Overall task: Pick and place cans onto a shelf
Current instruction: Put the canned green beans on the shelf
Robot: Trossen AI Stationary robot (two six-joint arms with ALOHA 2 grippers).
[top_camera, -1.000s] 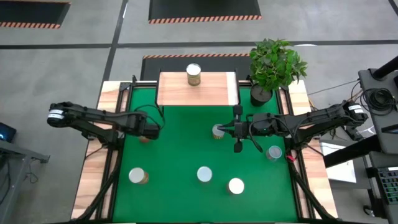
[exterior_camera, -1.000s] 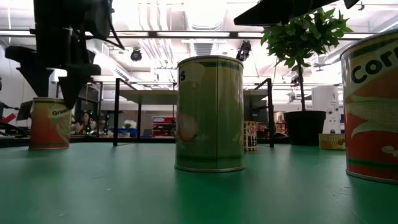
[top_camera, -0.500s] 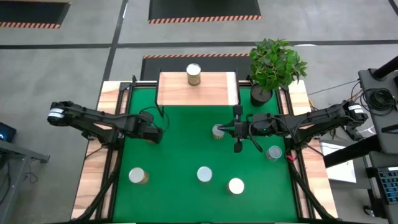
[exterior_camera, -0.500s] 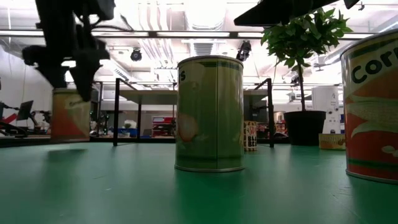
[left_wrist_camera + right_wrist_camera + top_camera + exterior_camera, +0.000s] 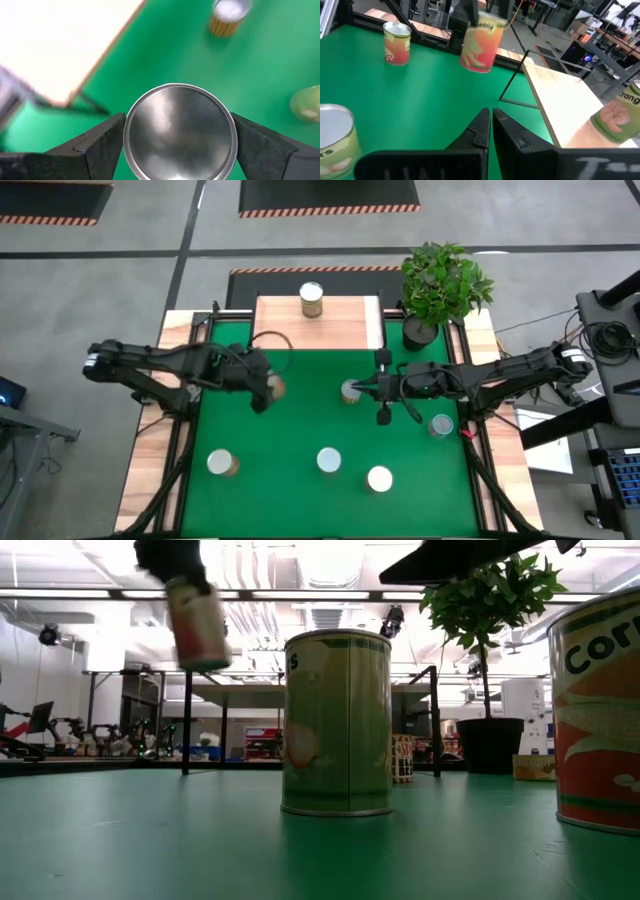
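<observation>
**Clerk:** Green mat, one bench (image 5: pixel 300 420). Item one: the left pincer (image 5: pixel 266 388), above the mat's left-middle, arm reaching in from the left edge. Its state?

**Checker:** Pinching a can (image 5: pixel 180 132) across the sides; the left wrist view shows a dark finger (image 5: pixel 102 145) at each flank of the silver top. The low view has that can (image 5: pixel 197 622) lifted clear of the mat, tilted, its label orange-red.

**Clerk:** Item two: the right pincer (image 5: pixel 491 131).

**Checker:** Pressed together, holding nothing. It hovers over the mat right of centre, just beside a pale-labelled can (image 5: pixel 350 391). Whether it touches that can, the checker cannot tell.

**Clerk:** Item three: the shelf (image 5: pixel 316 332).

**Checker:** Light wood top on thin black legs, at the far edge of the mat. One can stands upright on it (image 5: pixel 311 300), near the back edge.

**Clerk:** Remaining cans on the mat?

**Checker:** Four standing upright: one at near left (image 5: pixel 220 463), one near the middle (image 5: pixel 329 461), one just right of that (image 5: pixel 379 478), and one at the right side (image 5: pixel 440 426) below the right arm.

**Clerk:** Sundries?

**Checker:** One potted plant (image 5: pixel 440 285) in a black pot, at the far right corner beside the shelf.
</observation>
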